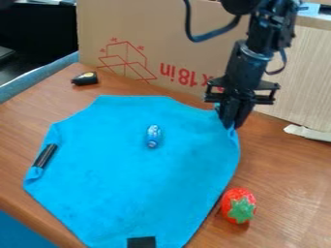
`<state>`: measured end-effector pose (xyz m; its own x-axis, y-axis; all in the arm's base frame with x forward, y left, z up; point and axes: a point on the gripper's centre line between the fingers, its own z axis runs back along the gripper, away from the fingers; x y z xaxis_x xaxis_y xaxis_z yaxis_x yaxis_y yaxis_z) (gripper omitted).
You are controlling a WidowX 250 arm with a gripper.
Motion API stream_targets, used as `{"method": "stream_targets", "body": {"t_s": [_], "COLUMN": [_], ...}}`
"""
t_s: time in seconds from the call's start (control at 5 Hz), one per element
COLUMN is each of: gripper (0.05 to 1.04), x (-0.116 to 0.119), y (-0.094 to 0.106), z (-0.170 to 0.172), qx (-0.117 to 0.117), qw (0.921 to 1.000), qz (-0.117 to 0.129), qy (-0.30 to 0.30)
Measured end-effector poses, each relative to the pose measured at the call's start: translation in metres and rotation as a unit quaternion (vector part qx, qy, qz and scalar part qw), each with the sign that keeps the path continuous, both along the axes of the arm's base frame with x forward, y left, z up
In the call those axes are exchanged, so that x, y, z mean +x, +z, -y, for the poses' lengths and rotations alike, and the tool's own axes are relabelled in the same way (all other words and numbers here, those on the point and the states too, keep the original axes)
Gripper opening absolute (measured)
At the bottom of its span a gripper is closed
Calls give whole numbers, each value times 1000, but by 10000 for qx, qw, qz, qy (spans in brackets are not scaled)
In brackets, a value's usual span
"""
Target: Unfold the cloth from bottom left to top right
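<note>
Cloth (129,184) lay spread over much of the wooden table (291,174), bright blue, its nearest edge running down out of the camera view. A black patch (142,242) sat on that near edge. In the near left corner, a piece of blue (19,231) showed past the table's edge. To the right, a red toy strawberry (238,206) with a green top rested on the wood just beside the cloth's edge.

Farther back on the left, a dark strip (45,156) lay at the cloth's side, slanting, with blue fabric around its ends. A small blue-and-white object (153,136) rested on the cloth, above its middle.

At the far right corner of the cloth, the black gripper (234,124) hung down, its fingers (244,114) clamped on the fabric, which bunched into folds at the tips. A torn white strip (309,132) lay at the table's right.

Beyond the cloth at the far left lay a small black object (84,78). Behind it all stood a cardboard box (155,29) with red print and, to the right, a pale wood-grain panel (310,72).
</note>
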<state>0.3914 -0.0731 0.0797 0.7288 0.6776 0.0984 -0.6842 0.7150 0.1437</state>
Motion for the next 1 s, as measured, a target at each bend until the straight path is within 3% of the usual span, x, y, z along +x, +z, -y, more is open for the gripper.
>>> {"method": "stream_targets", "body": {"t_s": [0.2,0.4,0.6,0.8,1.0], "gripper": [449,757,997,1001,999], "x": [0,-14,-24,-40,-66], "y": [-7,-21,12,44,71], "z": [3,-1,-3,-23,-71], "qx": [-11,23,-110,-268,311], "qw": [10000,9999,9994,9972,9981], "qz": [19,-116,261,657,502], "qy": [44,-30,-182,-233,-175]}}
